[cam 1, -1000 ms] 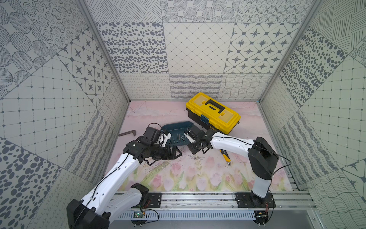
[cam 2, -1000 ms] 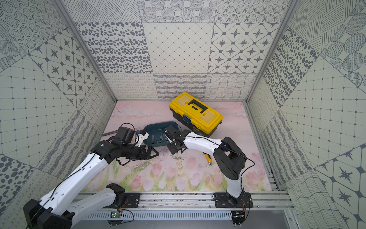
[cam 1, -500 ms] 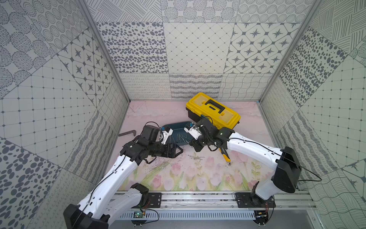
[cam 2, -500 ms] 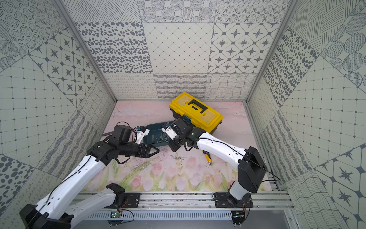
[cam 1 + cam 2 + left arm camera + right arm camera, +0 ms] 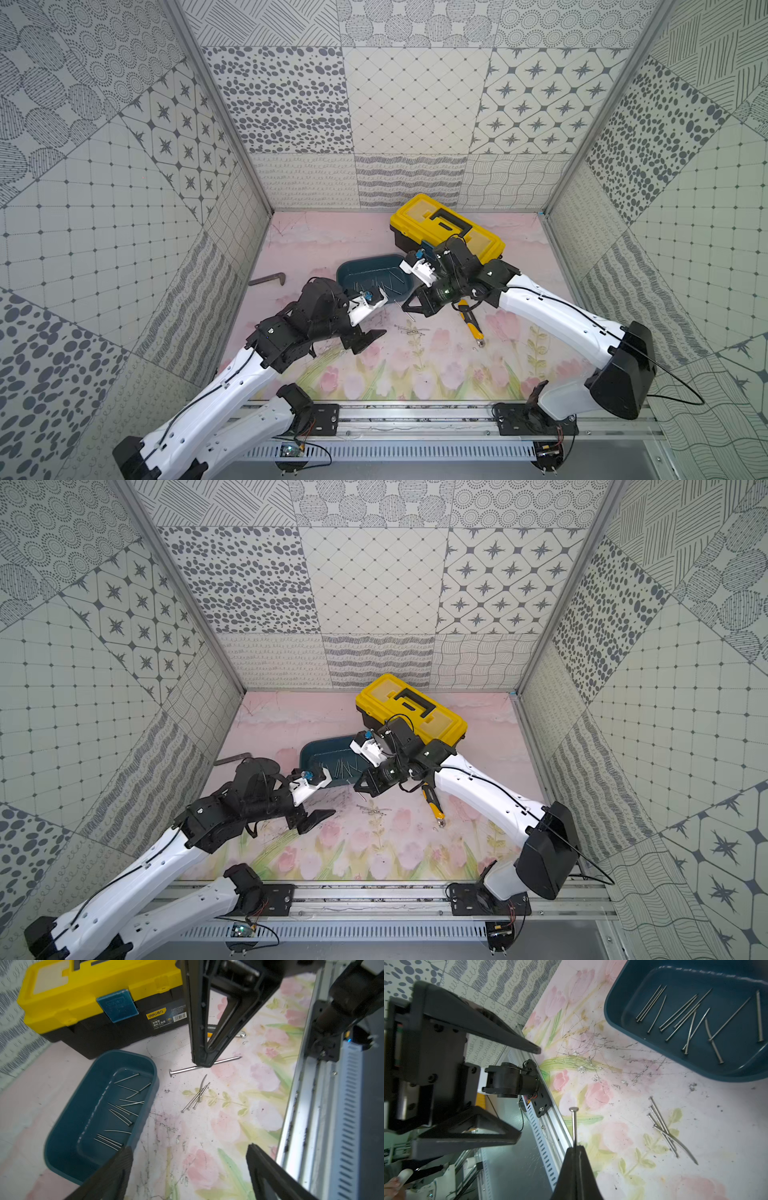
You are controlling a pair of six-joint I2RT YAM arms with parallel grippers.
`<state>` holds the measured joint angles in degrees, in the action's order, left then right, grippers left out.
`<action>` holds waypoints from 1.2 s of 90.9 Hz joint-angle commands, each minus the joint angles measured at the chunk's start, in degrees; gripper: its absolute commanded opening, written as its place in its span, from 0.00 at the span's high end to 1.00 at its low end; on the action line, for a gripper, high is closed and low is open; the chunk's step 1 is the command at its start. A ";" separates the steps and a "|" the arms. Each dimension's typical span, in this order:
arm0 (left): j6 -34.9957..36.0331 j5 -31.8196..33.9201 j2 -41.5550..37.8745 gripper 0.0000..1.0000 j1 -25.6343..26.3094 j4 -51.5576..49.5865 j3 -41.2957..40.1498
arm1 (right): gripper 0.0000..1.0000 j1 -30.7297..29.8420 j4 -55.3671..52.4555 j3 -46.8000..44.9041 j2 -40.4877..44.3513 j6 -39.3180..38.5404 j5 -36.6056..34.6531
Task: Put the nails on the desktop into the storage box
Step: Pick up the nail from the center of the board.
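One nail [image 5: 574, 1126] is pinched at mid-shaft in the right claw [image 5: 576, 1148], whose tips are pressed together on it. It hangs just off the near right corner of the storage box [image 5: 62, 1147], probably so the left claw can take it. About a dozen nails [image 5: 122, 1109] lie inside the box. A crossed cluster [image 5: 196, 1097] lies on the counter [image 5: 228, 1126] near and right of the box; the overlap makes its count unclear. The left claw [image 5: 189, 1149] hovers spread wide and empty by the box's near edge, likely ready for the nail in the right claw. The arm partly hides the utility knife [image 5: 471, 324].
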<state>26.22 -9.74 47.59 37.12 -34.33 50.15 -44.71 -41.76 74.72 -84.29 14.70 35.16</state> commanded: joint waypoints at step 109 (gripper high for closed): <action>49.28 26.35 -0.91 0.25 13.31 11.96 3.54 | 1.00 0.22 -0.51 6.31 -5.23 7.79 18.10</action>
<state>76.25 13.63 47.97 50.87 -24.99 53.45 -44.60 -43.70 79.79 -88.60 22.59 52.18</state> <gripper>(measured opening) 0.739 0.062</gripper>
